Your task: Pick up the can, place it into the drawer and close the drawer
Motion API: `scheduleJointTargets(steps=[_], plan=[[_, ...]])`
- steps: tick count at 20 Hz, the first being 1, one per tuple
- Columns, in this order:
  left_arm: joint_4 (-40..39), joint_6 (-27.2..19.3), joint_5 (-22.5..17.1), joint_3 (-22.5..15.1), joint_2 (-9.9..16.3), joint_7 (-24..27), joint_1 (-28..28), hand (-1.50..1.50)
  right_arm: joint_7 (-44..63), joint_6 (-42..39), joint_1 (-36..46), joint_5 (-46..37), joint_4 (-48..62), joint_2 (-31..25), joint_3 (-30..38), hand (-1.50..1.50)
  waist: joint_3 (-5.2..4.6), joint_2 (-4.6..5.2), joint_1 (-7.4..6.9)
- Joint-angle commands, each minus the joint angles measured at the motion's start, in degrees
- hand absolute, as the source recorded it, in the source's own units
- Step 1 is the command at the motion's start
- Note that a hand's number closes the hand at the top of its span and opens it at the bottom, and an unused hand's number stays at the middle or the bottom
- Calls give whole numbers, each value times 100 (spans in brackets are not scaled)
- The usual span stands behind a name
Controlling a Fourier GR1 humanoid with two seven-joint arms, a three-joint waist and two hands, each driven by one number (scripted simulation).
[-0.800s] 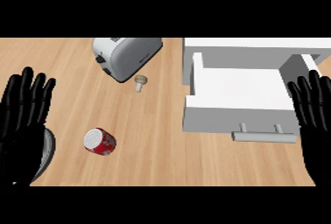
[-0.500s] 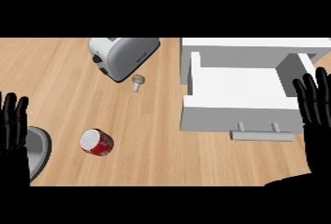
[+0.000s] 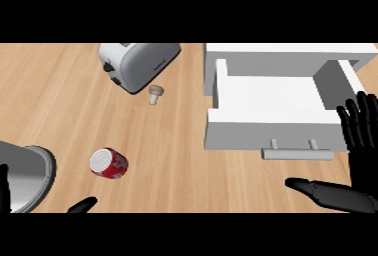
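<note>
Head view showed the red can standing at 8 o'clock; open drawer at 2; right hand spread; left hand had dropped, fingers unclear

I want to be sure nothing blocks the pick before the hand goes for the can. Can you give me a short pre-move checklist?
1. Can in view, standing on the counter: ok.
2. Drawer open, nothing inside: ok.
3. Right hand open, holding nothing: ok.
4. Left hand state: cannot tell, only a tip shows at the lower edge and a finger at the left edge.
5. Toaster and mushroom apart from the can: ok.
</note>
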State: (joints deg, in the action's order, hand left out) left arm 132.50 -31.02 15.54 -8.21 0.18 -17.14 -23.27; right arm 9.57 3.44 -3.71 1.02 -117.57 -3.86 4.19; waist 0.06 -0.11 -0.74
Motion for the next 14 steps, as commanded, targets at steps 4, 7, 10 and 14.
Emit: scheduleJointTargets(steps=[4, 7, 10, 14], plan=[[639, -356, 679, -528, -2, -742, -230, -150, 281, -94, -396, 39, -555, -13, -13, -150, -5, -1, 72], [229, -867, 1338, -1043, -17, -967, 113, -150, 23, -270, -479, 240, -375, -103, 246, -150, -3, 4, 84], [-349, -550, 454, -168, 31, -760, 475, -150, -316, -524, -683, 453, -244, -82, 332, -150, -6, 6, 92], [-946, -884, 224, -472, -17, -258, 555, -150, -292, -499, -495, 485, -57, -168, 630, -150, -7, 6, 81]])
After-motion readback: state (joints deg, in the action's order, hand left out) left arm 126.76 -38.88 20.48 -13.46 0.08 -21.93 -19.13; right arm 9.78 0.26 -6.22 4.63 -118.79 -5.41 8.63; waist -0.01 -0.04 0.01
